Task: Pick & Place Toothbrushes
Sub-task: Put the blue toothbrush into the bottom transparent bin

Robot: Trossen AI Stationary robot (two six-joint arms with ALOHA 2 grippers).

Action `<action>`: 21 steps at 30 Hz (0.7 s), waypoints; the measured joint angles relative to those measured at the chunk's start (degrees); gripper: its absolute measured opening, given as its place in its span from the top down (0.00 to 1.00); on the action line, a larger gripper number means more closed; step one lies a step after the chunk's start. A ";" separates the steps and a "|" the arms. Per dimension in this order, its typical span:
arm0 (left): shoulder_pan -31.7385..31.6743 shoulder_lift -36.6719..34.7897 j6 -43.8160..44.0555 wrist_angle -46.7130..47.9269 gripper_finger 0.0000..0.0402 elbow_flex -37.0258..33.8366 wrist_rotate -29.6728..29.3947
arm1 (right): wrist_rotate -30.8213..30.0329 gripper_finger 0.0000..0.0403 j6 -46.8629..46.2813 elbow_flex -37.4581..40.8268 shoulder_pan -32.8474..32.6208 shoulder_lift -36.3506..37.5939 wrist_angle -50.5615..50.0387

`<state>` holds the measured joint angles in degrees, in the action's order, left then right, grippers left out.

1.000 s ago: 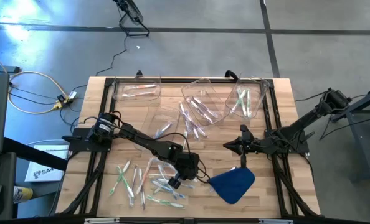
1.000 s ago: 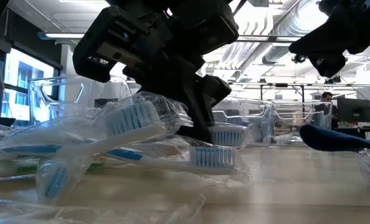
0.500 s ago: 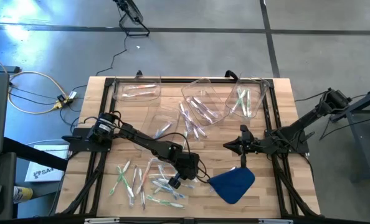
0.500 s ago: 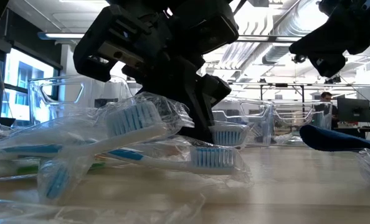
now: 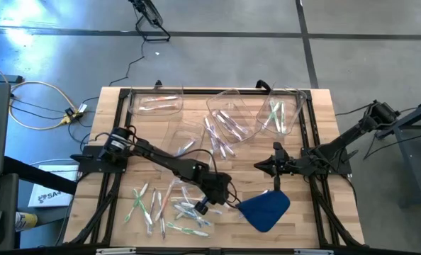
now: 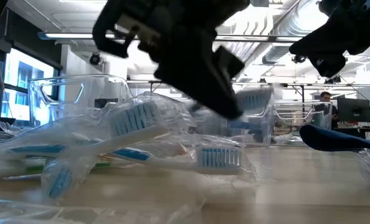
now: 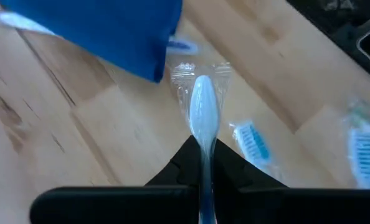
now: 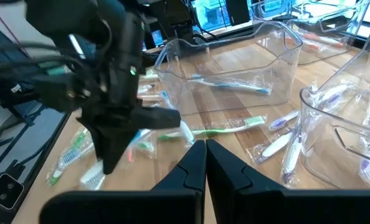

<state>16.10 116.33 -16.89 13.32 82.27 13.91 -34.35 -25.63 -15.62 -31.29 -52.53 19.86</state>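
Left tool (image 7: 202, 163) clamped, seemingly raised; right tool (image 8: 205, 149) closed.

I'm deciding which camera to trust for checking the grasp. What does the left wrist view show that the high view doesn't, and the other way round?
Only the left wrist view shows the grip itself: the left gripper is shut on a wrapped toothbrush, whose head sticks out past the fingertips.

Only the high view shows the whole layout: the loose toothbrushes on the table, the clear bins holding more, and the right gripper, shut, waiting above the cloth.

Both show the blue cloth beside the left gripper, and the wooden table.
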 joint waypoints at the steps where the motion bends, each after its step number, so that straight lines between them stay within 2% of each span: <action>1: 0.00 -0.14 -0.78 1.01 0.98 1.15 -0.04 | 0.00 0.99 0.00 0.00 0.00 0.00 -0.02; 10: 0.00 -0.23 -6.80 8.69 0.98 15.58 -3.00 | 0.04 0.99 0.00 0.04 0.00 0.00 -1.33; 14: 0.00 -0.24 -6.91 14.15 0.98 23.29 -7.48 | 0.18 0.99 -1.84 0.04 0.00 -0.01 -3.50; 21: 0.04 -1.46 -6.79 32.04 0.98 35.03 -18.49 | 2.55 0.99 -4.73 0.04 -0.32 -0.02 -4.92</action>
<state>16.14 114.87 -23.68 45.36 117.30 -4.58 -31.80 -30.35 -15.57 -31.61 -52.55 14.94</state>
